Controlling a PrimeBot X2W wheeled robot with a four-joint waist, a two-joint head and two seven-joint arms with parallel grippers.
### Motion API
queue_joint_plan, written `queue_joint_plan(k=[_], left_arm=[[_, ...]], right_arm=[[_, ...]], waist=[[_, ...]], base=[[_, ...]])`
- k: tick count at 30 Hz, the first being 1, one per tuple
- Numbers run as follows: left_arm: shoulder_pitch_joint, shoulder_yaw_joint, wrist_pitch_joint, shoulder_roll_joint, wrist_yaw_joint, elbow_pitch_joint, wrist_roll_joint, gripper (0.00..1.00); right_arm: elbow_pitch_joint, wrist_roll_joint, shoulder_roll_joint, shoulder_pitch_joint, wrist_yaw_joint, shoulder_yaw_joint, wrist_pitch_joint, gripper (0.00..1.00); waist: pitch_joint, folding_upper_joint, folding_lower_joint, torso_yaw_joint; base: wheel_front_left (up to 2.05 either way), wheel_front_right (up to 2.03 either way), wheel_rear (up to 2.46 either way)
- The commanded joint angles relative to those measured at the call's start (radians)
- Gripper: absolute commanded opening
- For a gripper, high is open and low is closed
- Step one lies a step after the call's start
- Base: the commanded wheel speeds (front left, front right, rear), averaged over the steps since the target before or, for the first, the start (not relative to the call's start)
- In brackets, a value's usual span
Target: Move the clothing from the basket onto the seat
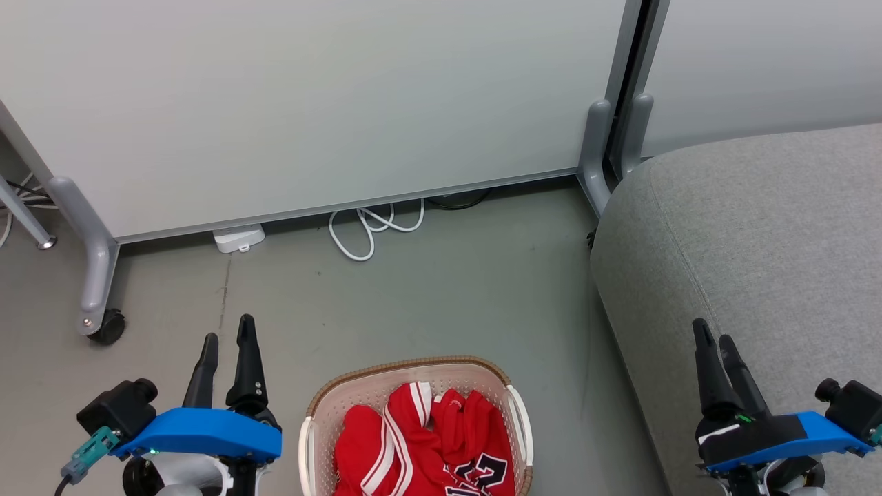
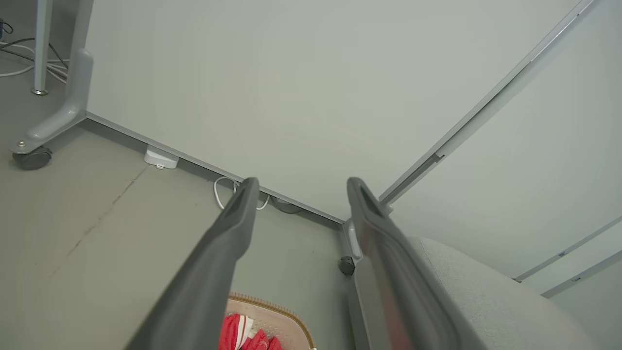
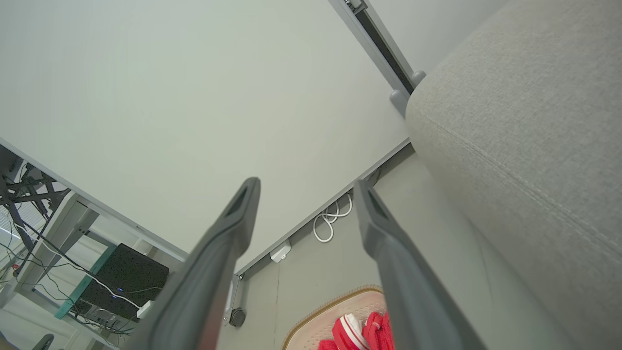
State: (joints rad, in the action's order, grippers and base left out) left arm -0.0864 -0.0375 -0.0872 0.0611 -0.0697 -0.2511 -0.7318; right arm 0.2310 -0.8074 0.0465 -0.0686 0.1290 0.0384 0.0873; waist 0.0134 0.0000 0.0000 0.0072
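The clothing (image 1: 420,448), bright red with white stripes and dark lettering, lies crumpled inside the basket (image 1: 317,413), a cream oval with a brown rim on the floor at the bottom centre. The grey seat (image 1: 765,227) fills the right side. My left gripper (image 1: 227,334) is open to the left of the basket, nothing between its fingers. My right gripper (image 1: 713,331) is open over the seat's front edge, also empty. In the left wrist view the basket rim (image 2: 282,311) and the clothing (image 2: 243,333) peek in below. The right wrist view catches the clothing (image 3: 362,333) and the seat (image 3: 525,121).
A pale partition wall (image 1: 310,103) on castor feet (image 1: 107,327) stands behind the basket. A coiled white cable (image 1: 368,231) and a white box (image 1: 238,238) lie at its base. Grey floor (image 1: 448,296) spreads between wall, basket and seat.
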Motion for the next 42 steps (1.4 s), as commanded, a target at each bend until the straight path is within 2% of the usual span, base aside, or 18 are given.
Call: queue_joint_plan(k=[1,23,42], left_arm=[[-0.028,-0.010,-0.013,0.012,0.006,0.006,0.043,1.00],[-0.038,-0.069,-0.075,0.031,0.034,-0.003,0.282,1.00],[-0.042,-0.089,-0.116,0.030,0.018,-0.018,0.437,1.00]], right_arm=[[-0.007,0.048,0.004,-0.019,0.001,-0.003,0.013,1.00],[0.002,0.304,0.005,-0.021,0.002,-0.029,0.075,1.00],[0.000,0.477,0.005,-0.023,0.002,-0.050,0.116,1.00]], waist=[[0.000,0.0000,0.0000,0.001],[0.006,0.0000,0.0000,0.007],[0.013,0.0000,0.0000,0.011]], base=[[0.00,0.00,0.00],[0.00,0.00,0.00],[0.00,0.00,0.00]])
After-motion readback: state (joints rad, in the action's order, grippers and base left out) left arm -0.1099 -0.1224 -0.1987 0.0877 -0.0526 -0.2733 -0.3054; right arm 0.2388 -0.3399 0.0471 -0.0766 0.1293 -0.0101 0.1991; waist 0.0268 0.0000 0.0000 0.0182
